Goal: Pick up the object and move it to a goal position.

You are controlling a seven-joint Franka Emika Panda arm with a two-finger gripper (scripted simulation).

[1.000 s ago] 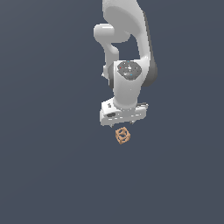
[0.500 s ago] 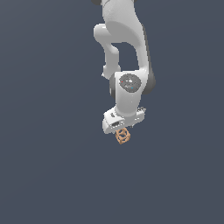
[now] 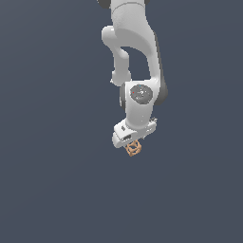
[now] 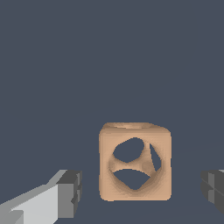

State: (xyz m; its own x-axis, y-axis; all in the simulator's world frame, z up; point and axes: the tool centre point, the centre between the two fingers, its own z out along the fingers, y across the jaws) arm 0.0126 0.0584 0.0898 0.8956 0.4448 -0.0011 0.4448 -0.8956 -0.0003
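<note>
Flanking the unmarked lattice cube (image 4: 134,162), fingers (image 4: 70,193) apart.

**Plain slate-grey counter carrying one small lattice cube**

A flat, uniform slate-grey counter (image 3: 52,190) fills both views from edge to edge, with no seams, markings or visible borders. One thing appears to rest on it: a small orange-tan lattice cube (image 3: 134,148), near the middle of the exterior view. In the wrist view the lattice cube (image 4: 134,162) stands square on the counter (image 4: 65,65), its rounded holes opening straight through to the grey behind.
</note>
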